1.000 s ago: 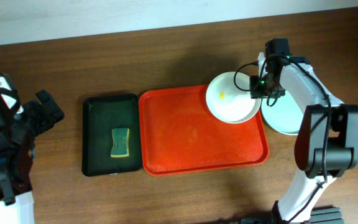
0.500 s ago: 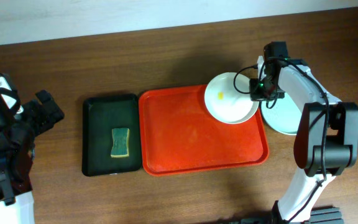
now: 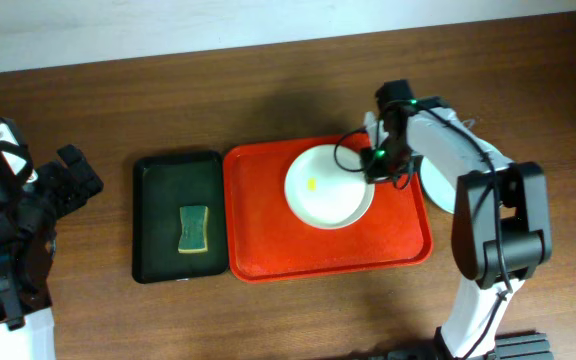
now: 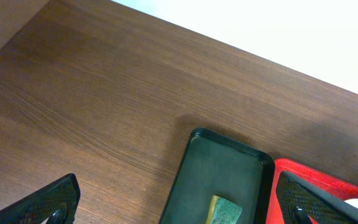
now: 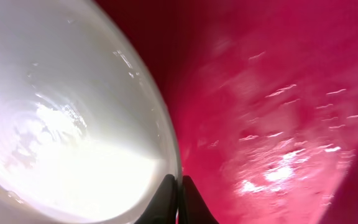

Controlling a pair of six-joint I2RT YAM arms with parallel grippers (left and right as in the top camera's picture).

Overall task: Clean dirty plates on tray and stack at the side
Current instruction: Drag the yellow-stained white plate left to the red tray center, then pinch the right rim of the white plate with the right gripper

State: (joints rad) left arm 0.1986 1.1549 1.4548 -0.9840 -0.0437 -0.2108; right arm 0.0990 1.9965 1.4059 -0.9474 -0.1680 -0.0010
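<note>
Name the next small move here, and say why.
Probably the left gripper should reach for the sponge. The right gripper is shut on the rim of the white plate over the red tray. The plate's yellow smear is unwiped, the sponge lies untouched in the black tray, and the left gripper is open and empty.

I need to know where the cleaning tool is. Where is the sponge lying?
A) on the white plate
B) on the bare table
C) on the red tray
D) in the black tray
D: the sponge lies inside the black tray, left of the red tray.
</note>
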